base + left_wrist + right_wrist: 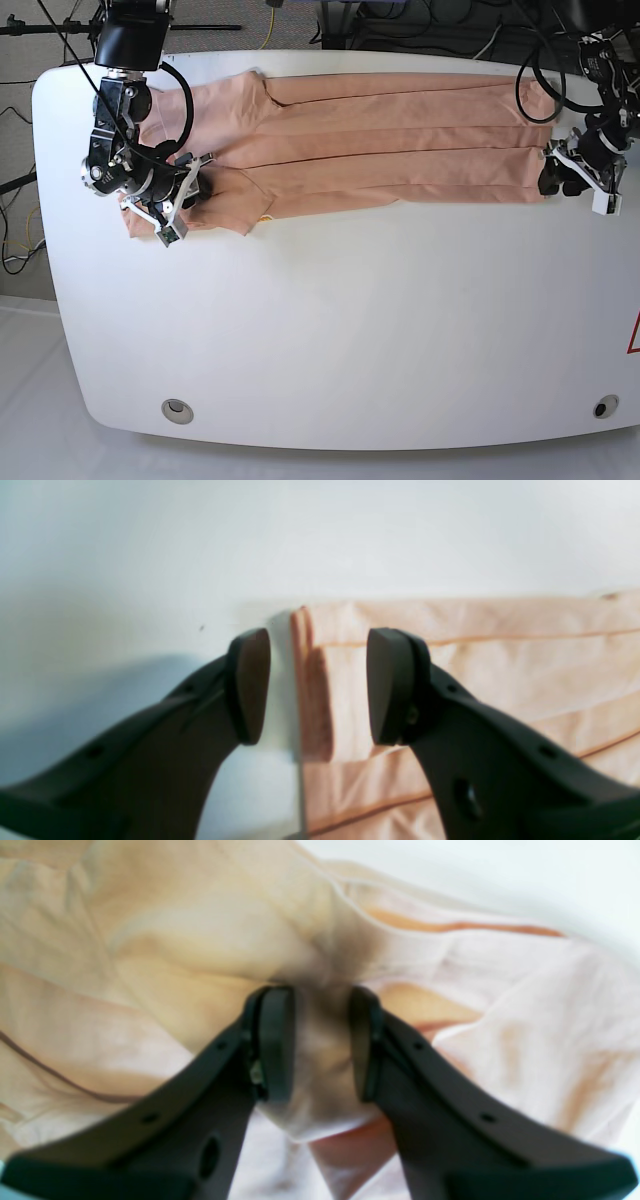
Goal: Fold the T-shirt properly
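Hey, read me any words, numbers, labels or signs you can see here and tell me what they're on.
No readable text in any view.
A red triangular mark sits at the table's edge, cut off by the frame; nothing legible on it.
The T-shirt shows no print or label.

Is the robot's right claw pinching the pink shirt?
No. In the right wrist view the right gripper is part open over the T-shirt, with nothing squeezed between its two black fingers.
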`<control>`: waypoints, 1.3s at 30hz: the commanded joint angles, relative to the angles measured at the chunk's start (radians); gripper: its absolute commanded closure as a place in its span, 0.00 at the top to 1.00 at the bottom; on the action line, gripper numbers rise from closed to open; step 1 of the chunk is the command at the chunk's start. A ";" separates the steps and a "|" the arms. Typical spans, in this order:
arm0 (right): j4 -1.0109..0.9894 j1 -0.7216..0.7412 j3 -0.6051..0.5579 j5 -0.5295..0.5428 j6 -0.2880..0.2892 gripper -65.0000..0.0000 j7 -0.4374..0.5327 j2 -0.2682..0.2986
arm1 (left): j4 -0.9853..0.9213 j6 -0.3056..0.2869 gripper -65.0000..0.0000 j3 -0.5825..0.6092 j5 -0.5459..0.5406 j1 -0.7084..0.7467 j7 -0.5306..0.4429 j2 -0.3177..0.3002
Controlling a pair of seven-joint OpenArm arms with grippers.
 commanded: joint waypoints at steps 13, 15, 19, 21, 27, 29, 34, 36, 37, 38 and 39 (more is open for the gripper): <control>0.014 0.009 -0.004 -0.002 0.001 0.28 -0.008 0.004 | 0.019 -0.014 0.49 0.013 0.014 -0.047 -0.010 -0.001; 0.014 0.008 -0.003 -0.003 0.001 0.28 -0.010 0.003 | 0.020 -0.014 0.48 0.014 0.011 -0.043 -0.013 -0.001; 0.015 0.010 -0.004 -0.003 0.001 0.28 -0.014 0.001 | 0.022 -0.015 0.43 0.012 0.003 -0.033 -0.024 -0.001; 0.012 0.009 -0.003 -0.006 0.001 0.28 -0.014 0.001 | 0.026 -0.014 0.36 0.011 0.000 -0.027 -0.030 0.000; 0.012 0.006 -0.005 -0.008 0.001 0.29 -0.014 0.002 | 0.027 -0.017 0.07 0.012 -0.005 -0.021 -0.048 0.001; 0.013 0.004 -0.005 -0.006 0.001 0.29 -0.014 0.002 | 0.025 -0.019 0.03 0.011 -0.007 -0.020 -0.052 -0.001; 0.015 0.004 -0.007 -0.004 0.001 0.29 -0.013 0.002 | 0.016 -0.018 0.24 0.013 -0.003 -0.026 -0.047 -0.004; 0.014 0.004 -0.007 -0.004 0.001 0.29 -0.013 0.003 | 0.012 -0.017 0.35 0.012 -0.003 -0.025 -0.045 -0.004; 0.015 0.003 -0.007 -0.004 0.001 0.29 -0.013 0.003 | 0.011 -0.016 0.38 0.013 -0.004 -0.025 -0.049 -0.004; 0.015 0.003 -0.007 -0.003 0.001 0.29 -0.012 0.003 | 0.009 -0.016 0.42 0.013 -0.004 -0.025 -0.053 -0.004; 0.014 0.004 -0.007 -0.004 0.001 0.29 -0.012 0.003 | 0.007 -0.016 0.44 0.013 -0.004 -0.025 -0.054 -0.004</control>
